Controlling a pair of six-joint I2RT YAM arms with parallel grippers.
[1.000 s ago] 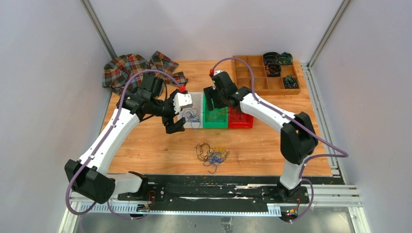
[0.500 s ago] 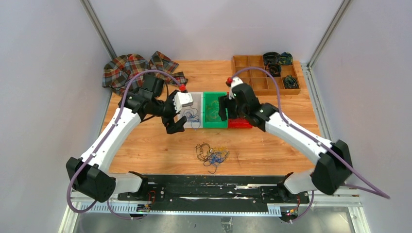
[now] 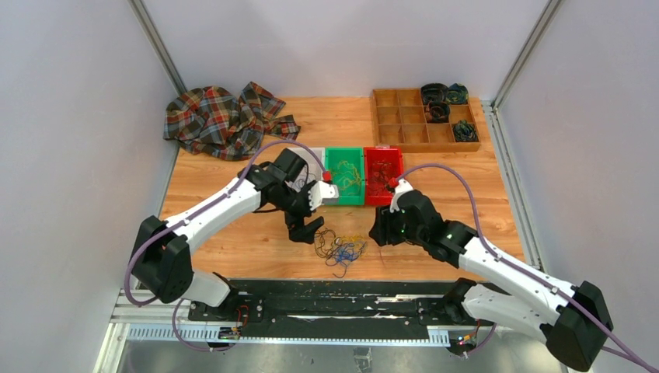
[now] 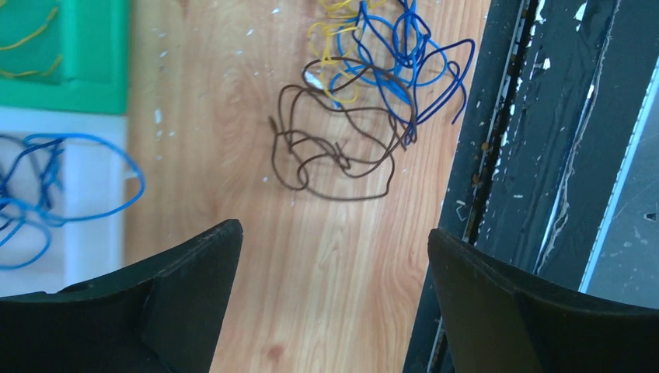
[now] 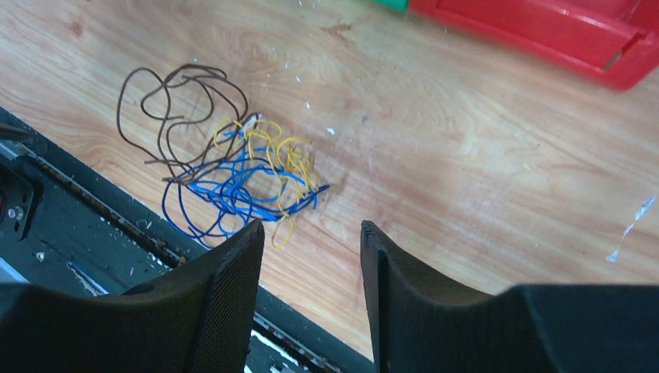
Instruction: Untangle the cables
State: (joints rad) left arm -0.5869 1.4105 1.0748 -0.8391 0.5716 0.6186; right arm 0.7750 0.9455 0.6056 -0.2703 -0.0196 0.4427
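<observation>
Both arms have swung down beside the cables (image 3: 339,247). The left fingers (image 4: 186,280) are wide apart and the right fingers (image 5: 221,295) half apart. Both are empty, so grabbing probably comes next.

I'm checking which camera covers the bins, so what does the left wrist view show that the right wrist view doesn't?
Only left wrist: the white bin holding blue cable, and yellow wire in the green bin. Only right wrist: the red bin. Both: the brown, blue and yellow cable tangle on the wooden table.
</observation>
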